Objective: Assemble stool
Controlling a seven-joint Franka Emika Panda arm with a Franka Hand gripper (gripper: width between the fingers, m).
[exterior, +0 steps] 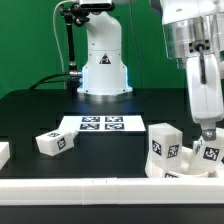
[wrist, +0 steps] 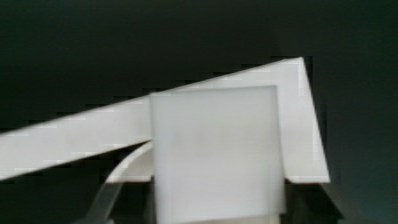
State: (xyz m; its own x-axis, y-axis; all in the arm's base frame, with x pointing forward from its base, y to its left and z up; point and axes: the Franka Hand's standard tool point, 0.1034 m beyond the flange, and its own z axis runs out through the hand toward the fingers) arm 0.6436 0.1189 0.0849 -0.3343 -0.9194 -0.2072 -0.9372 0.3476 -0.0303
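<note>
Exterior view and wrist view of the stool parts. The claw (exterior: 208,132) hangs from the arm at the lower right of the exterior view, closed on the top end of an upright leg, the held leg (exterior: 211,153), which reaches directly below it. In the wrist view the held leg (wrist: 214,140) fills the gap between the two fingers (wrist: 118,195) as a plain white oblong, with a white edge running aslant behind it.

Counts in the exterior view:
- Legs: three. These are the held leg, the second upright leg (exterior: 164,145) just beside it toward the frame's centre, and the loose leg (exterior: 55,142), lying on its side at lower left, well apart from the claw.
- Seat: one, the seat (exterior: 183,172), low and rimmed, around the feet of both upright legs. Whether either leg is seated in it cannot be told.
- The marker board (exterior: 100,124): one, flat at centre.
- The border rail (exterior: 90,188): one, along the bottom edge.

All legs are chunky white blocks bearing black-and-white square tags.
</note>
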